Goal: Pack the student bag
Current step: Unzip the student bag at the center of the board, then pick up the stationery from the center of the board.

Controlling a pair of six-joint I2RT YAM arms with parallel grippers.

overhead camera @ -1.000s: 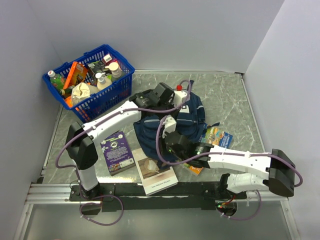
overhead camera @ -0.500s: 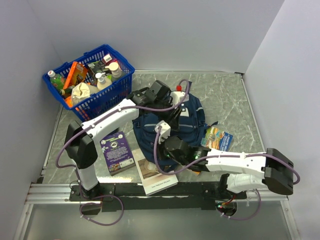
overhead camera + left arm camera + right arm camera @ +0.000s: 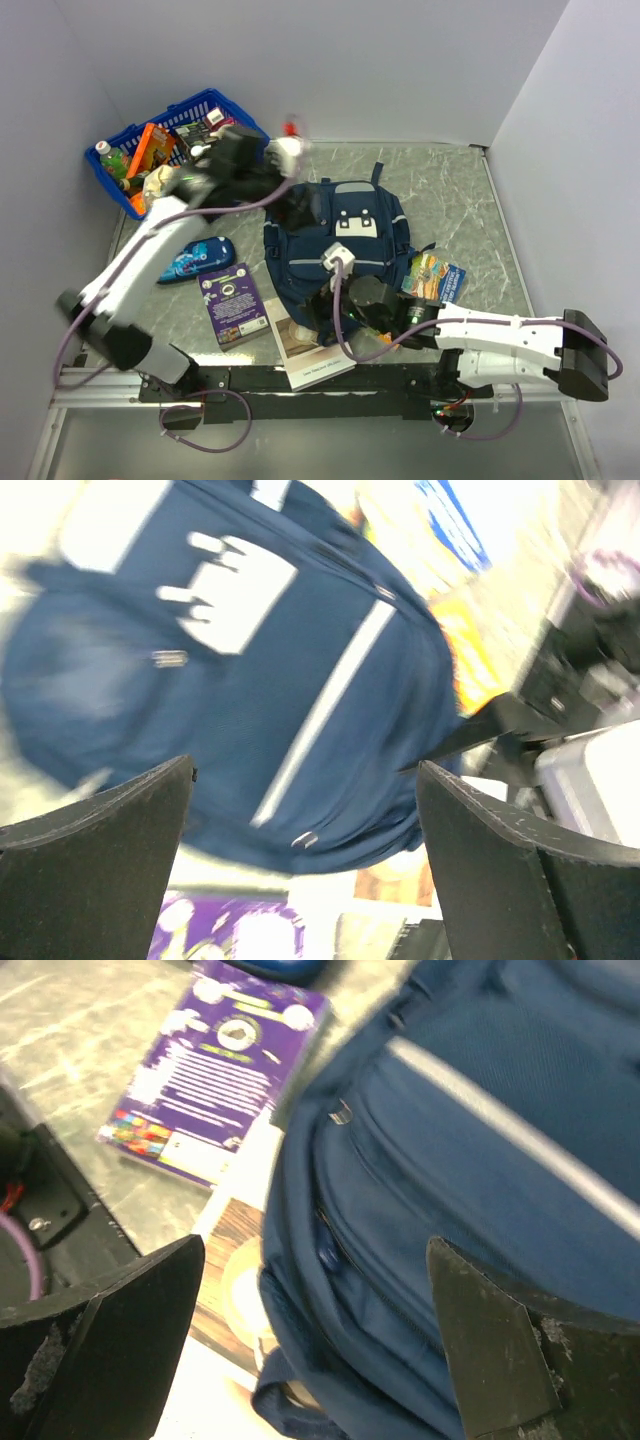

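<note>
The student bag lies flat in the middle of the worktop, front panel up, with its loop handle to the near side and its bottom to the far side; its near-left corner rests on a book with a wood-pattern cover.

The left end effector hangs over the far-left edge of the bag; in the left wrist view its fingers are spread wide and nothing is between them. The right end effector is low over the near part of the bag, also spread wide and empty; the right wrist view shows the cloth just below it, with a zip pull near.

A purple book and a small blue pencil case lie left of the bag; a colourful booklet lies just beside its right edge; the blue basket stands at the far left.

The bag is soft cloth, so I expect it to sag, fold and slide rather than keep its shape; it looks quite flat, so it is probably light. A pinch on the flat panel would only gather cloth; better holds are the loop handle, a strap, or the zip pull, which is small and asks for a precise pinch. One end effector should hold the cloth beside the zip while the other pulls; whether the main compartment is already open I cannot tell.
</note>
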